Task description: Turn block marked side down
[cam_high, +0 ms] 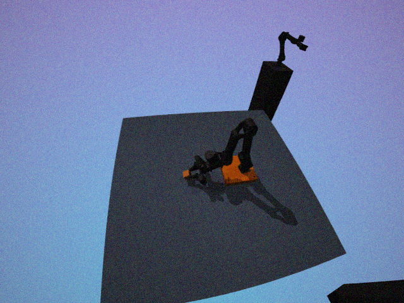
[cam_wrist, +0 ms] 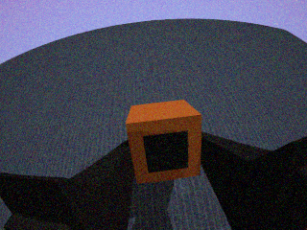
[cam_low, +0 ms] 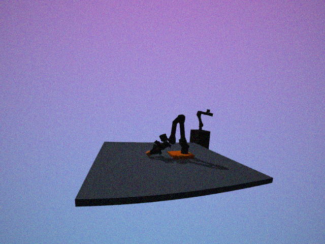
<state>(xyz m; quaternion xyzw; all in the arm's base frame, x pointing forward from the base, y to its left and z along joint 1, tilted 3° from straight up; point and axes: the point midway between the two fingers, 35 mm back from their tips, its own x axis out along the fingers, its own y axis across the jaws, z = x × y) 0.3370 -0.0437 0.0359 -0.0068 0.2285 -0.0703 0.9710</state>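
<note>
Claw (cam_high: 190,174) (cam_low: 149,153) (cam_wrist: 164,142) partly open, gripping the orange block (cam_high: 186,174) (cam_low: 148,152) (cam_wrist: 164,144)
Inside the counter's (cam_high: 163,235) (cam_low: 126,178) (cam_wrist: 158,62) edges; darkness blurs the fingertips.

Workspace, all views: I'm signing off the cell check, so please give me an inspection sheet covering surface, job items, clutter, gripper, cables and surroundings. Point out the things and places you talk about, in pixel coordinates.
Surface: dark grey tabletop (cam_high: 156,235) (cam_low: 126,181) (cam_wrist: 192,62), arm's shadow across it.
Job items: orange block (cam_high: 186,174) (cam_low: 148,152) (cam_wrist: 164,115), dark square mark facing the wrist camera.
Clutter: nothing seen.
Gripper: black gripper (cam_high: 193,174) (cam_wrist: 164,142), shut on the block.
Cables: nothing seen.
Surroundings: second arm (cam_high: 282,47) (cam_low: 200,122) on a dark pedestal (cam_high: 271,88) (cam_low: 199,138) beyond the table edge; dark shape (cam_high: 372,293), partly in view.
</note>
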